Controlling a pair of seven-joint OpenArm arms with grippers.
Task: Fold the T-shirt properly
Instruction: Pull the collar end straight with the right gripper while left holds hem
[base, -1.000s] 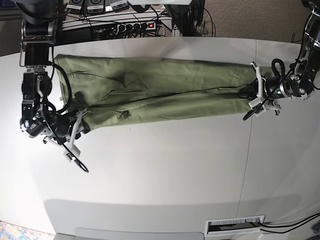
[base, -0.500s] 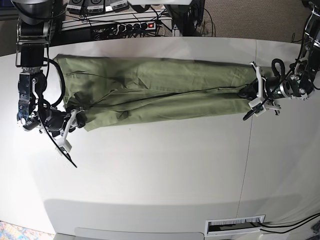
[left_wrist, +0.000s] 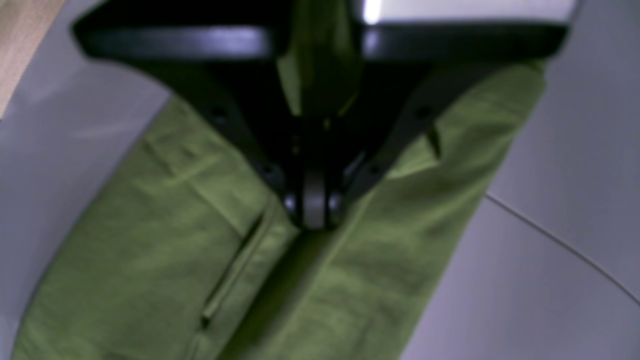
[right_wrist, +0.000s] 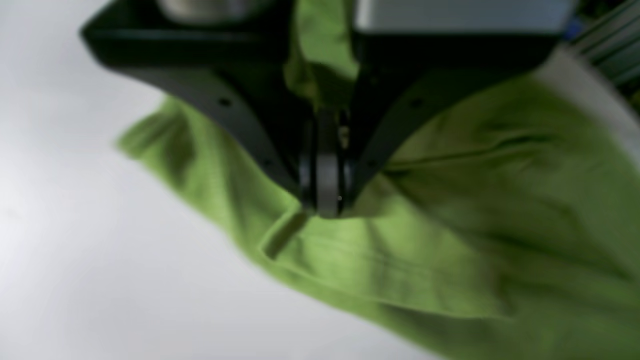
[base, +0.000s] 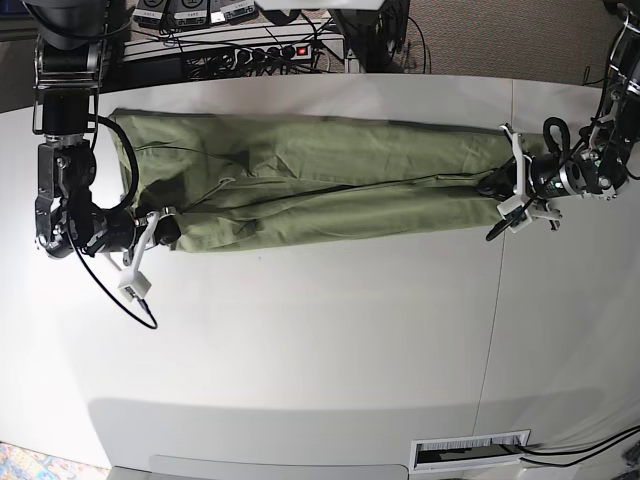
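The green T-shirt (base: 320, 185) lies stretched into a long, folded band across the far half of the white table (base: 320, 340). At the base view's left, my right gripper (base: 163, 230) sits at the T-shirt's near left corner. The right wrist view shows that right gripper (right_wrist: 325, 202) shut, with a fold of the T-shirt (right_wrist: 450, 240) pinched between its fingers. On the base view's right, my left gripper (base: 500, 187) holds the T-shirt's other end. In the left wrist view the left gripper (left_wrist: 314, 212) is shut on the T-shirt (left_wrist: 165, 240), whose cloth runs up between the fingers.
A power strip with cables (base: 270, 50) lies behind the table's far edge. A seam (base: 497, 300) crosses the tabletop on the right. A white slotted plate (base: 470, 450) sits at the near edge. Loose black cable (base: 125, 295) hangs by the right arm.
The right gripper was open beside the T-shirt's near left corner; it has moved up onto that corner and shut on the cloth. The left gripper and its end of the T-shirt have stayed put.
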